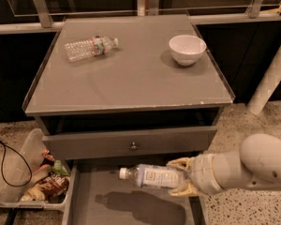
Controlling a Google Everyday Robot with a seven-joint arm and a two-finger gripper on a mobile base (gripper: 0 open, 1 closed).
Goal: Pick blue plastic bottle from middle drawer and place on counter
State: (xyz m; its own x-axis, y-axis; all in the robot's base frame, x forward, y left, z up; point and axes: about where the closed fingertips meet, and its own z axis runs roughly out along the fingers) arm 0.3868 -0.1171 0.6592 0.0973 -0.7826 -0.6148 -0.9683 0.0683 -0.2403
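The blue plastic bottle, pale blue with a white cap pointing left and a white label, hangs sideways above the open middle drawer, casting a shadow on its grey floor. My gripper, with yellowish fingers, is shut on the bottle's base end; the white arm comes in from the right. The bottle sits just below the closed drawer front with a round knob. The counter is the grey glossy top above.
A clear ribbed water bottle lies at the counter's back left. A white bowl stands at its back right. A clear bin of snack packets sits on the floor left of the drawer. A white post stands right.
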